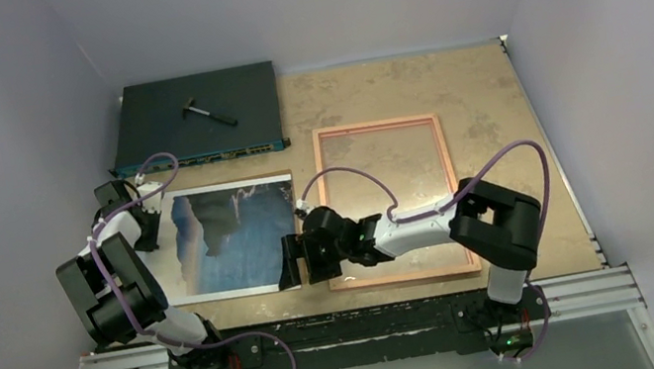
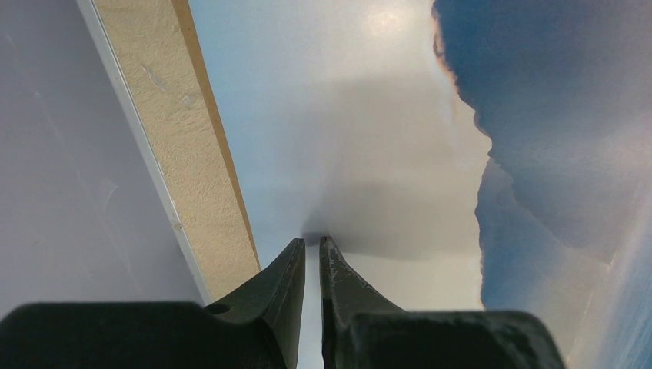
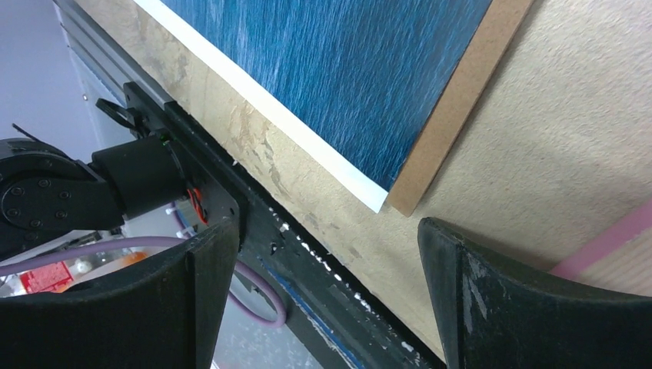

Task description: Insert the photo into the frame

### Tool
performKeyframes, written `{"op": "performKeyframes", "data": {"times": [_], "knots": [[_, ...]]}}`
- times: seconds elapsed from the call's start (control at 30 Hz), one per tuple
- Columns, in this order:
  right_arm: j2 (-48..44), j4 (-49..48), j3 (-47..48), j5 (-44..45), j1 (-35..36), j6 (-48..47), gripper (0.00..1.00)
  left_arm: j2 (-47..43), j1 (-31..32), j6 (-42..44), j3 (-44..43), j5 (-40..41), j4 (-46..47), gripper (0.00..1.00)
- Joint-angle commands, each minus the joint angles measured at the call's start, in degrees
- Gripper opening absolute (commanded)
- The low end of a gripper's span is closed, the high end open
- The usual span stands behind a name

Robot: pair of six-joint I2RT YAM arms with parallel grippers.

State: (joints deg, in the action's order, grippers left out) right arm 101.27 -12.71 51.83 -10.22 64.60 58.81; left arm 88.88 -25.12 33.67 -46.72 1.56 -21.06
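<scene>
The photo [image 1: 230, 241], dark blue with a pale left part, lies flat on a brown backing board [image 1: 298, 224] at the table's left. The pink frame [image 1: 451, 186] lies flat to its right. My left gripper [image 1: 152, 226] is at the photo's left edge. In the left wrist view its fingertips [image 2: 311, 243] stand together with only a slit between them, tips at the photo's [image 2: 369, 138] pale surface, nothing visible in the slit. My right gripper [image 1: 292, 262] hangs open by the photo's near right corner [image 3: 361, 92]; its jaws [image 3: 327, 227] are empty, just short of that corner.
A dark electronics box [image 1: 164, 131] with a small black tool [image 1: 208, 111] on it sits at the back left. The board's edge [image 3: 461, 100] and a strip of the frame [image 3: 607, 242] show in the right wrist view. A metal rail [image 1: 357, 325] runs along the near edge.
</scene>
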Motion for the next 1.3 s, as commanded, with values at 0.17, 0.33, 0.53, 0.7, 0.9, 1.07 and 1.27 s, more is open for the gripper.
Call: {"op": "performKeyframes", "data": {"times": [0.17,0.33,0.53,0.7,0.9,1.07,1.27], "knots": [[1.1,4.1,-2.5,-1.0,1.6,3.5,0.89,0.0,0.4,0.5,2.3,-3.6,-3.4,0.11],[0.5,-0.4,-4.6,1.1,1.7,8.6,0.88,-0.1,0.4,0.5,2.6,-4.0,-3.4,0.1],[-0.8,-4.0,-6.5,9.9,2.7,15.7,0.87,-0.8,0.4,1.7,3.1,-4.2,-3.6,0.09],[1.9,-6.5,-5.5,10.2,4.0,18.6,0.87,-1.1,0.4,2.3,2.9,-4.2,-4.1,0.09],[1.1,-7.2,-5.9,12.4,4.5,21.2,0.86,-1.2,0.4,2.7,2.9,-4.5,-4.6,0.09],[-0.4,-7.1,-5.4,16.7,4.7,20.8,0.84,-1.1,0.4,2.8,2.9,-4.6,-4.6,0.08],[-0.5,-10.9,-5.3,17.5,5.0,18.1,0.83,-0.8,0.4,3.0,2.8,-4.6,-4.6,0.08]]}}
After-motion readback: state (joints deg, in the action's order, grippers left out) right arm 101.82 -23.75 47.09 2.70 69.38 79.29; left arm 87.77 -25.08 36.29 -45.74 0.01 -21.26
